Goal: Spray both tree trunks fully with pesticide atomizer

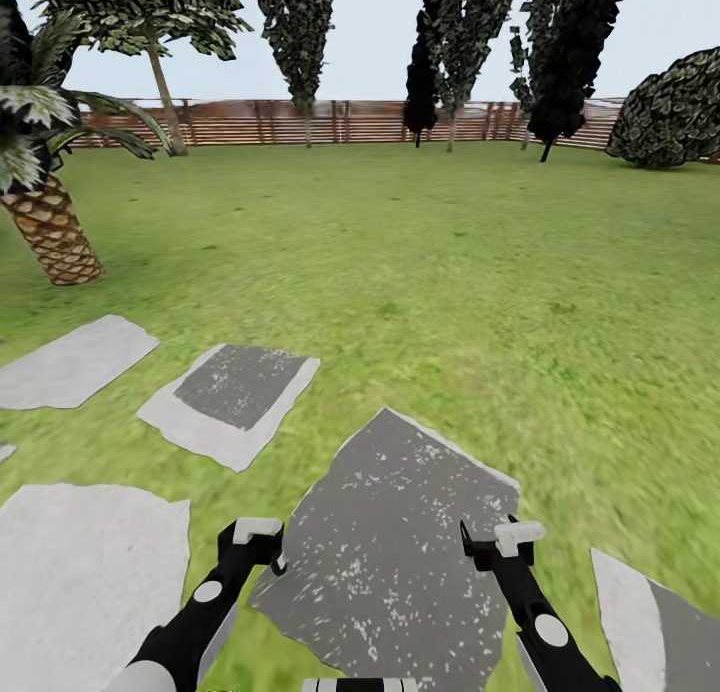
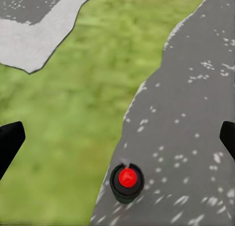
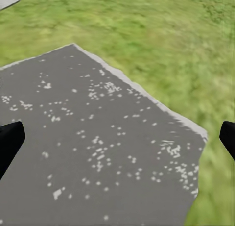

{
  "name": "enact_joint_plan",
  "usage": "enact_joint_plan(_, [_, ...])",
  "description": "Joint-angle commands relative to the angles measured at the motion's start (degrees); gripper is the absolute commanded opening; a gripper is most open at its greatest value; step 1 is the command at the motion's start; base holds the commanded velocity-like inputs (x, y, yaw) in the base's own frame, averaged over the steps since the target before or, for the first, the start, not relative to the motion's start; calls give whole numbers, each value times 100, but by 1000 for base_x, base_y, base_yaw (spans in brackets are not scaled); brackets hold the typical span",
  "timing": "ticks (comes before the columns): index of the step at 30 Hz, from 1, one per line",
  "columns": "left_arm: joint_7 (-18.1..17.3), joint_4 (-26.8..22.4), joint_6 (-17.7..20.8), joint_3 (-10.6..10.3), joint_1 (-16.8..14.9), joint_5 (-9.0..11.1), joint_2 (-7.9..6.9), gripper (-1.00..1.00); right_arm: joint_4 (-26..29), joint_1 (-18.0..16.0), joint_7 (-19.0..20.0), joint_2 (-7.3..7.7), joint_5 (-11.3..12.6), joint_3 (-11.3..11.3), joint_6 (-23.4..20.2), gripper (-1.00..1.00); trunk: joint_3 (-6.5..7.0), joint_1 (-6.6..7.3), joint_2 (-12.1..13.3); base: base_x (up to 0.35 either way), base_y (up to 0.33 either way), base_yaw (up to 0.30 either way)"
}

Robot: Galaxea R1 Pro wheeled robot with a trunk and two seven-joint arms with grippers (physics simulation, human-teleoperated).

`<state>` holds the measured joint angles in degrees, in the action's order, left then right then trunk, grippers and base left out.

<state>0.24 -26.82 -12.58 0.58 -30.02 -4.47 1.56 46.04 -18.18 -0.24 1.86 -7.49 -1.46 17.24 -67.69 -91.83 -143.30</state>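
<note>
The small dark round pesticide atomizer with a red top (image 2: 127,182) stands on the speckled grey paving stone (image 1: 400,542) near its grassy edge, so the left claw (image 2: 117,138) hangs above it, wide and empty, probably ready to drop, while the right claw (image 3: 117,138) waits wide too.

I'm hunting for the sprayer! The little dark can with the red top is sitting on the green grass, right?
Not quite. In the left wrist view the dark can with the red top sits at the edge of the grey speckled paving stone, not on the grass beside it.
</note>
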Motion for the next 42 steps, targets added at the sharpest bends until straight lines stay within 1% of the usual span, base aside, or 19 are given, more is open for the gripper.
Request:
enact_joint_plan(1, [3,3,-19,7,-4,-46,-1,100,-5,-1,-2,-2,-59,-17,16,100,-6,0,-1,53,-271,263])
enact_joint_plan(7, [3,4,-19,7,-3,-47,-14,100,-5,-1,-2,5,-59,-21,16,100,-17,0,-1,15,-273,216])
enact_joint_plan(17, [3,5,-18,13,-3,-43,-28,100,-6,-1,-2,7,-59,-13,16,100,-18,0,-1,4,-272,16])
enact_joint_plan(22, [3,-6,-28,106,4,-33,-39,100,-7,-1,-2,7,-59,-13,16,100,-33,0,-1,11,-75,41])
enact_joint_plan(27, [3,-7,-26,124,5,-28,-73,100,-7,-1,-2,7,-59,-18,16,100,-66,0,-1,1,-9,133])
enact_joint_plan(33, [3,-8,-25,132,5,-31,-90,100,-16,-1,-2,5,-59,-16,16,100,-242,-15,-9,0,-1,152])
enact_joint_plan(37, [3,-3,-25,257,4,-28,-131,100,-23,-1,-2,2,-59,-13,16,100,-359,-25,-15,0,0,153])
enact_joint_plan(42, [3,0,-25,304,-2,-27,-137,100,-32,-1,-2,0,-59,-9,16,100,-506,-38,-22,0,0,153])
